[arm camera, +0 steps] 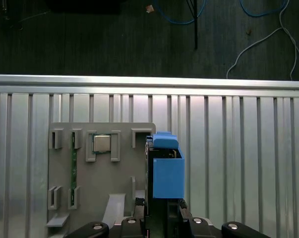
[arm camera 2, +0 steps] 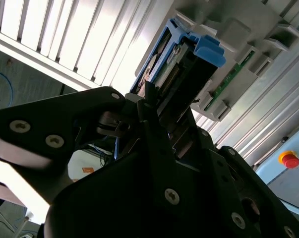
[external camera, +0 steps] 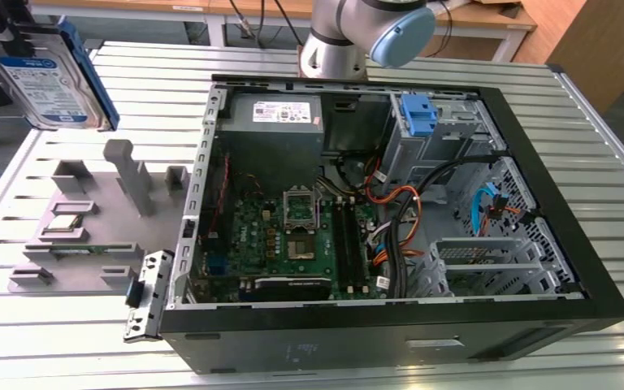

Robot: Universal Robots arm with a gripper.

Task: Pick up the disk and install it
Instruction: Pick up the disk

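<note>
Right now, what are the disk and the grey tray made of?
The disk: probably metal, silvery, with a paper-like label; its blue frame looks like smooth plastic. The grey tray: likely matte plastic, dull and even-coloured.

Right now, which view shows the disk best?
The exterior view: the disk faces the camera, label visible. The second wrist view shows it edge-on; the first wrist view shows its blue end.

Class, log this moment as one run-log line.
gripper: shut on disk | disk: in air over grey parts fixture | computer case: open, disk not installed
</note>
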